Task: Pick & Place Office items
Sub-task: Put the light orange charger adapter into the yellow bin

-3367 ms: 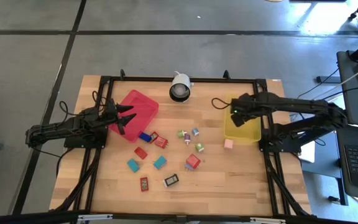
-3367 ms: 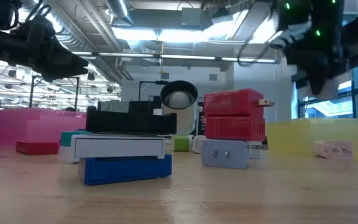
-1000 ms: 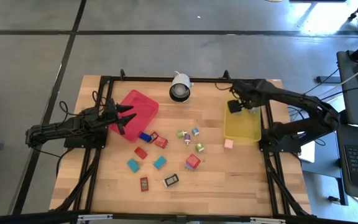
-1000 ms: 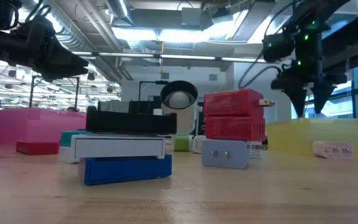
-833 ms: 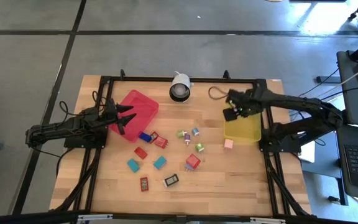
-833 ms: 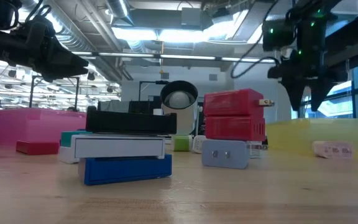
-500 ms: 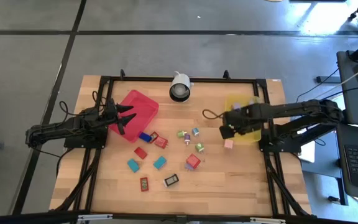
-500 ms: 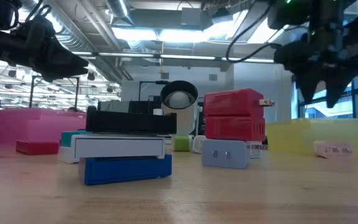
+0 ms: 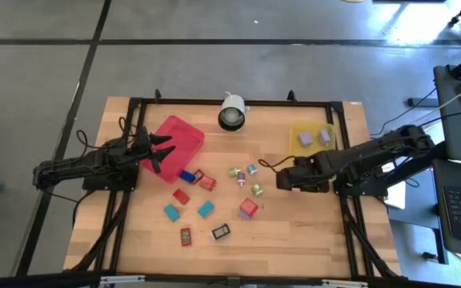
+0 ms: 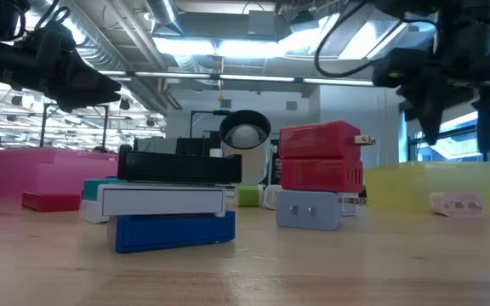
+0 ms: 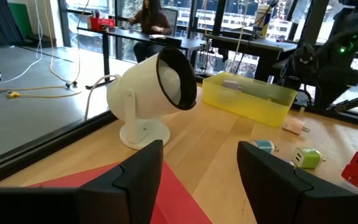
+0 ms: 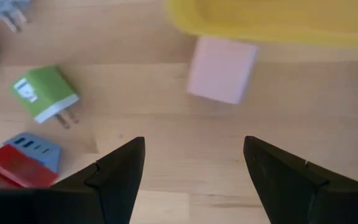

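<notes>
**Right gripper open over the pink block, left arm parked at the red tray**

Right gripper is out over the wood beside the yellow tray, fingers spread, nothing between them. Its wrist camera looks straight down: pink block lies flat on the table just beside the yellow tray's wall, not in it. Green plug block sits off to one side, prongs out; a blue piece and a red one touch each other nearby.

Yellow tray holds two lilac blocks at its far end.

Left gripper hangs at the edge of the red tray, fingers apart, holding nothing.

Rest of the office items are loose mid-table: red blocks, teal pieces, a red-on-lilac stack, a black white-labelled one near the front. In the low view the nearest is a black, white and blue stack.

White lamp stands at the table's far edge.
</notes>
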You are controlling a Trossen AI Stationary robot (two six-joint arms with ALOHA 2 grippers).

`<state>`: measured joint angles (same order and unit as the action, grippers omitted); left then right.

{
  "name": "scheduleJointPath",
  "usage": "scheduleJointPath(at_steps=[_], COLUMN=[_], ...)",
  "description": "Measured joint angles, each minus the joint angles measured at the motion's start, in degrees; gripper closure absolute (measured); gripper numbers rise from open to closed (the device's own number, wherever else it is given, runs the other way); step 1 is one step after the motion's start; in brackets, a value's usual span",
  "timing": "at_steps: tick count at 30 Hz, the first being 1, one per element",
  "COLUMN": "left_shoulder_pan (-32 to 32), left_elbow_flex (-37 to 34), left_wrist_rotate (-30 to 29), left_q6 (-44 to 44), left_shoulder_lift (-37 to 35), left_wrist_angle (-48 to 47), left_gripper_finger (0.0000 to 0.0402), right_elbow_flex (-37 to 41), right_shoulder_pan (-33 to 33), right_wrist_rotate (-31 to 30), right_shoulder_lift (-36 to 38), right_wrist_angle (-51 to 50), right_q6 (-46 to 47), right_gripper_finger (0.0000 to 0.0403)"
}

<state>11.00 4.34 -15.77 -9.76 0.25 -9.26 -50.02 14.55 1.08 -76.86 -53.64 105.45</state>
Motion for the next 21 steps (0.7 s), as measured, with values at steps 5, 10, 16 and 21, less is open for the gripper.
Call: scheduleJointPath(at_steps=[5,10,16,21], left_shoulder_pan=[0.0,0.0,0.0,0.0], left_elbow_flex=[0.0,0.0,0.0,0.0], left_wrist_rotate=[0.0,0.0,0.0,0.0], left_q6=[0.0,0.0,0.0,0.0], left_shoulder_lift=[0.0,0.0,0.0,0.0], left_wrist_angle=[0.0,0.0,0.0,0.0], left_gripper_finger=[0.0197,0.0198,0.0197,0.0198], right_elbow_flex=[0.0,0.0,0.0,0.0], right_shoulder_pan=[0.1,1.1,2.1,2.1], right_wrist_rotate=[-0.1,-0.6,-2.8,-5.8], right_shoulder_lift=[-3.1,-6.4,-10.8,-13.1], right_wrist_angle=[1.6,1.4,1.2,0.8], right_q6=[-1.3,-0.9,-0.5,-0.9], right_gripper_finger=[0.0127,0.0127,0.0127,0.0127])
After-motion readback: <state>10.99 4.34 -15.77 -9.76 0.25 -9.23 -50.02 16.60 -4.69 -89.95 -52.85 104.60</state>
